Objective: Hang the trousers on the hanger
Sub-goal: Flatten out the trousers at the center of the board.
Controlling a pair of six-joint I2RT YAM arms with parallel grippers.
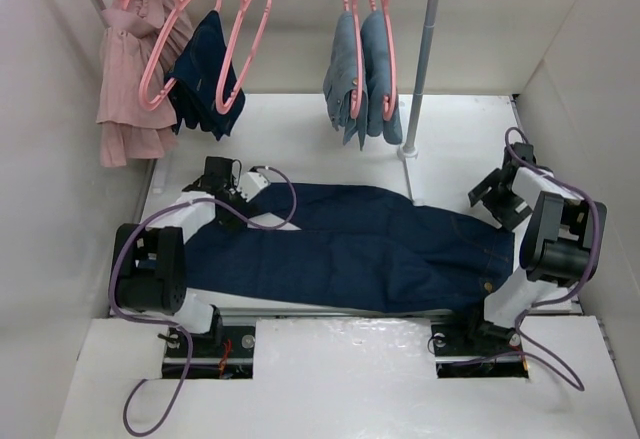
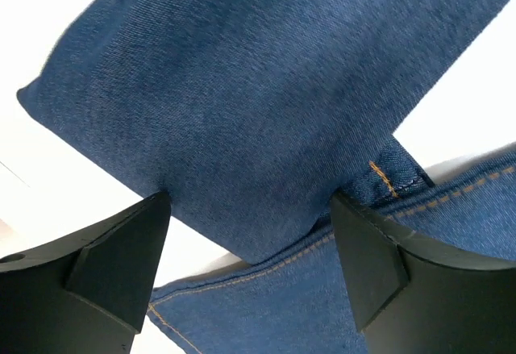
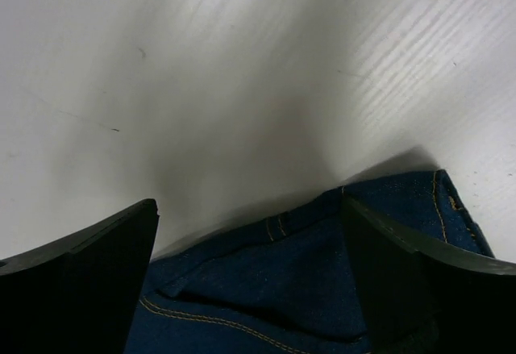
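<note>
Step in hand, at a guess: gathering the trousers (image 1: 360,244) off the surface (image 1: 330,129) ahead of any draping over the hanger (image 1: 258,19).

For a clean job: lower the left pincer (image 2: 250,209) straight down with a finger on either side of the overlapped hems, then close firmly on both layers at once. Avoid nipping the upper leg alone, for fear of the lower one trailing and dragging. Match that at the waist with the right pincer (image 3: 250,209), biting well past the band edge and not at the very lip, against heavy denim slipping out on the lift. Raise both ends evenly, with the cloth kept taut enough for folding over a bar.

Trousers: stretched flat across the middle of the surface, leg ends at the left, waistband at the right, well short of the rack (image 1: 428,49) at the far side.

Hanger: up on that rack, far and left of centre, seemingly bare, though hard to say for certain next to the small navy garment (image 1: 205,74) just beside it.

Left pincer: spread wide, holding nothing, right over the leg ends, one hem crossing the other between the fingers; touching the cloth or just above it, cannot tell.

Right pincer: likewise spread and empty, at the far right, the waistband edge just reaching between its fingers from the near side, bare surface beyond.
</note>
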